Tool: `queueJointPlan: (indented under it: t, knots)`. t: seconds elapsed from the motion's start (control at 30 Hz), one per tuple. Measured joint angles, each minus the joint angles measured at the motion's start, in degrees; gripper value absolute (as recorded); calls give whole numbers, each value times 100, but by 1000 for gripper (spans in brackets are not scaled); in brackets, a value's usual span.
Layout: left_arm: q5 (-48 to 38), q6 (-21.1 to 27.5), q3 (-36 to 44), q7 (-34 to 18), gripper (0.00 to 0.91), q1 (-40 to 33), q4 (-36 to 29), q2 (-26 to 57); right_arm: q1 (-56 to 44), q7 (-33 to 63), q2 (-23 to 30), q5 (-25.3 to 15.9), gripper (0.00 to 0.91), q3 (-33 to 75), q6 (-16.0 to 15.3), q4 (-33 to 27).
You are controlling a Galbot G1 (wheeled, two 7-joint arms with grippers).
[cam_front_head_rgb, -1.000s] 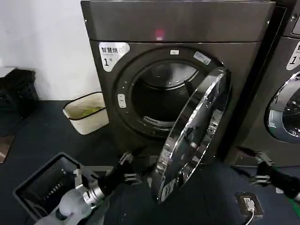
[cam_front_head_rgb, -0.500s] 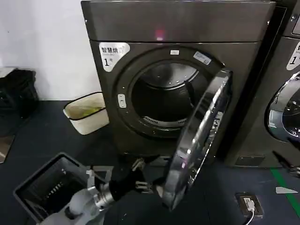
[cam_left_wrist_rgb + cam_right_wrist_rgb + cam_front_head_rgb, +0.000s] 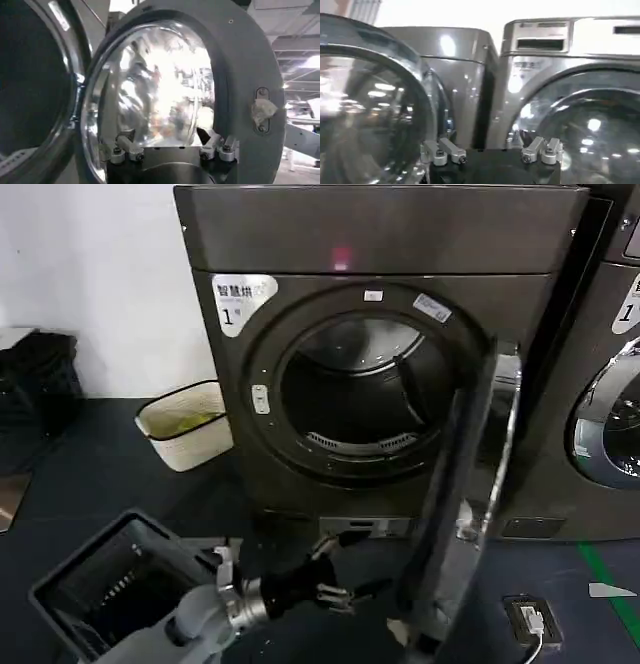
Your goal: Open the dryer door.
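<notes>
With the dryer door (image 3: 455,514) swung edge-on off the drum opening, left gripper (image 3: 345,574) sits just beside its inner face, fingers apart, empty; door looks open, next likely push it further.

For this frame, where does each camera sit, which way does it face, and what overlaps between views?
Head view: high on the robot, looking forward and down at the dryer drum; the left gripper reaches toward the swung-out dryer door.
Left wrist view: behind the open left gripper, facing the door's grey inner face.
Right wrist view: behind the open right gripper, facing two machine fronts.
Shared: head and left wrist views both show the door.
</notes>
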Motion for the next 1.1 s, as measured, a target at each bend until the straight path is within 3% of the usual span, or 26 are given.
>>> queueJointPlan:
  t: [0.63, 0.77, 1.1]
  knots:
    - [-138, -12, 1211, -150, 907, -1123, 639, -674, -346, 2198, -94, -4, 907, 1102, -114, 65]
    - [-165, -12, 1385, -175, 907, -1276, 741, -801, -450, 2519, -40, -213, 907, 1250, -139, 179]
    - [-104, -20, 1660, -250, 907, -1471, 1046, -1152, -596, 3358, 33, -372, 907, 1576, -484, 309]
